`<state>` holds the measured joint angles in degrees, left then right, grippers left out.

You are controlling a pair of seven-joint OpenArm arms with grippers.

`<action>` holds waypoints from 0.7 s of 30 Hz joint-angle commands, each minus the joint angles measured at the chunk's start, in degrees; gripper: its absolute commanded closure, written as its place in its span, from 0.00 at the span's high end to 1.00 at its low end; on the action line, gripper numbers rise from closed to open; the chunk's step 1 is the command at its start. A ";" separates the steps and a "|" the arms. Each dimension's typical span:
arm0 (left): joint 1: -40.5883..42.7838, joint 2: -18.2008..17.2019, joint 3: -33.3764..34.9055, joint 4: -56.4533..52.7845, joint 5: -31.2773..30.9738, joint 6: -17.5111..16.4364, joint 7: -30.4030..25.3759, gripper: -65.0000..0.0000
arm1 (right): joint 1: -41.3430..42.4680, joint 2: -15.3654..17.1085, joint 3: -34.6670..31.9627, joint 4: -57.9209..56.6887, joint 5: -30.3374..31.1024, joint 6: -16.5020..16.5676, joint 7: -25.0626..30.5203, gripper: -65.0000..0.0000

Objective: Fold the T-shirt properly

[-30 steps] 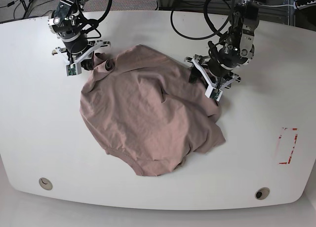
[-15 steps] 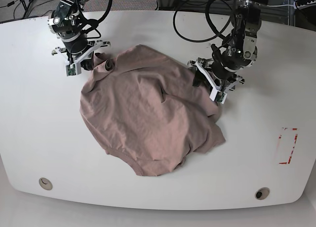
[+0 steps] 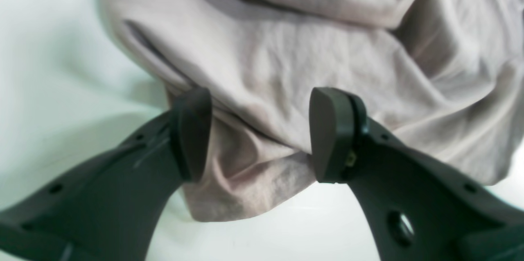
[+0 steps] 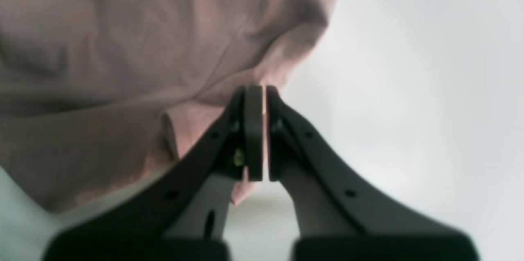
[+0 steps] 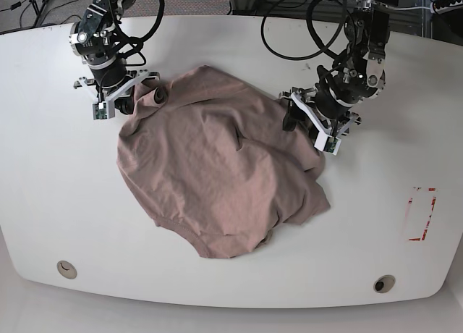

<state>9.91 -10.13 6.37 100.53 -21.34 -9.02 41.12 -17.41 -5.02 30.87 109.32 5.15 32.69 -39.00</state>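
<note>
The T-shirt (image 5: 217, 166) lies crumpled and unfolded on the middle of the white table (image 5: 43, 166), spread in a rough oval with wrinkles across it; no fold has been made. One upper corner sits by the arm at the base view's left, the opposite edge by the arm at its right.

Right gripper (image 4: 257, 130) — pads pressed together with only a thin sliver between them, with no grip on the T-shirt to be seen; cloth is seen lying beyond the pads in the right wrist view.

Left gripper (image 3: 258, 134) — released, the two pads well apart, with the T-shirt in view between them. Whether either pad touches the cloth cannot be told with certainty.

Judgement: the step in hand is getting hold of the T-shirt, a preliminary to spreading the garment flat. The next move calls for each gripper to go down as far as it needs and close on the cloth below its pads, taking one layer only if it can — then both arms should draw apart to tension the cloth
</note>
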 commanded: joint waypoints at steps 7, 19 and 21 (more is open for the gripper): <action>-0.64 -0.47 -0.96 0.68 -5.75 -0.26 -0.48 0.54 | 2.06 0.73 -0.04 0.16 -0.51 -2.44 2.26 0.01; -1.92 0.77 0.63 -0.46 -3.74 -0.71 1.09 0.22 | 1.51 -0.02 0.77 4.97 3.35 0.22 -0.74 0.07; -1.82 0.72 0.66 -0.58 -3.58 -0.78 1.23 0.19 | 1.75 -0.04 1.28 5.61 5.30 0.27 -1.93 0.11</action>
<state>8.69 -9.10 7.25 99.24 -24.88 -9.50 42.89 -16.27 -5.37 31.64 112.97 7.51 32.56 -40.80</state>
